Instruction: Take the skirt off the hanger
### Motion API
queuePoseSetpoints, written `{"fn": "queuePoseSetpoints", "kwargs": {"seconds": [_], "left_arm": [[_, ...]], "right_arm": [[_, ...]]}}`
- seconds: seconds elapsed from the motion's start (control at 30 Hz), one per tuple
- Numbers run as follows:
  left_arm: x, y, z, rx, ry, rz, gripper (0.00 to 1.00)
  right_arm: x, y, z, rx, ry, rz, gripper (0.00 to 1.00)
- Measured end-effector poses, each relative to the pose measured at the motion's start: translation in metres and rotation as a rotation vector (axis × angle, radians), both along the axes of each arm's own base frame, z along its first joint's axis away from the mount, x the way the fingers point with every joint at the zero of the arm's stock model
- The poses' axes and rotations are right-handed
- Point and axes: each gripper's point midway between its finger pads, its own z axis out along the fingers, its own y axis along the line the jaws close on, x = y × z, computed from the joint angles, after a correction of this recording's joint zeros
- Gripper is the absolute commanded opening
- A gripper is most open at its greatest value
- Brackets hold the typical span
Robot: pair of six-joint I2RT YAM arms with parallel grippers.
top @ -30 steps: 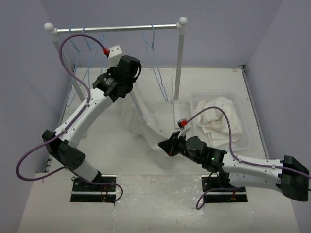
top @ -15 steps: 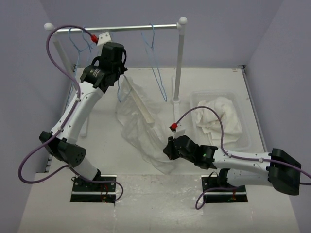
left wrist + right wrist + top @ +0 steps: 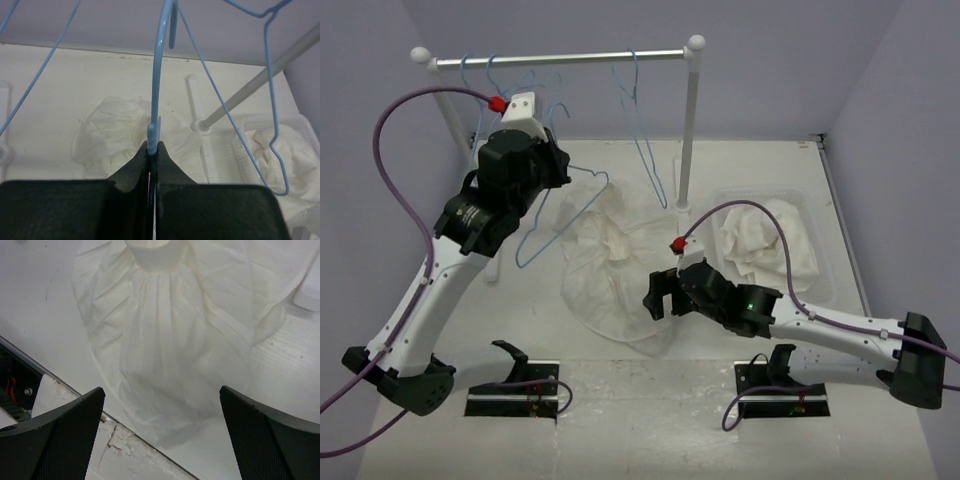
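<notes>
Bin (image 3: 802, 192) holding bunched cloth (image 3: 770, 245), skirt (image 3: 610, 270) outside

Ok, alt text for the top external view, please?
The left claw grips a bare light-blue hanger below the rack rail, while the white skirt lies crumpled on the table between the two arms. The right claw hangs open over the skirt's near edge; a bin of white cloth sits right.

Four hangers (image 3: 159, 75), one skirt (image 3: 610, 270), one bin (image 3: 760, 191)

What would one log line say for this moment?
left gripper: shut on hanger | right gripper: open above skirt | skirt: off hanger, heaped on table
</notes>
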Motion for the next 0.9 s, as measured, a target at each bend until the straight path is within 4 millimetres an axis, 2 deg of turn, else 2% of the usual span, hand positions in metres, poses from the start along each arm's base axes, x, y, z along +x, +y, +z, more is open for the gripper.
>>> {"fn": "queuePoseSetpoints", "kwargs": {"seconds": [0.1,0.2,0.3,0.37,0.47,0.6,0.77,0.9], "left_arm": [[-0.020,0.003,0.019,-0.012,-0.058,-0.035,0.00],[-0.031,0.008,0.039,-0.016,-0.123,-0.052,0.00],[-0.033,0.008,0.057,-0.009,-0.191,-0.076,0.00],[-0.026,0.005,0.069,0.001,-0.234,-0.083,0.00],[-0.006,-0.001,0.089,0.020,-0.290,-0.069,0.00],[0.037,-0.007,0.104,0.055,-0.343,0.015,0.00],[0.085,-0.013,0.086,0.133,-0.333,0.105,0.00],[0.111,-0.014,0.075,0.182,-0.310,0.169,0.00]], "right_arm": [[-0.002,-0.013,0.016,0.025,-0.020,-0.008,0.99],[-0.007,-0.027,0.029,0.039,-0.039,-0.009,0.99],[-0.011,-0.040,0.039,0.049,-0.063,-0.009,0.99],[-0.009,-0.048,0.045,0.054,-0.081,-0.026,0.99],[-0.003,-0.057,0.050,0.060,-0.099,-0.062,0.99],[0.009,-0.068,0.050,0.045,-0.113,-0.119,0.99],[0.018,-0.078,0.046,0.021,-0.112,-0.159,0.99],[0.022,-0.081,0.042,0.004,-0.103,-0.177,0.99]]}}
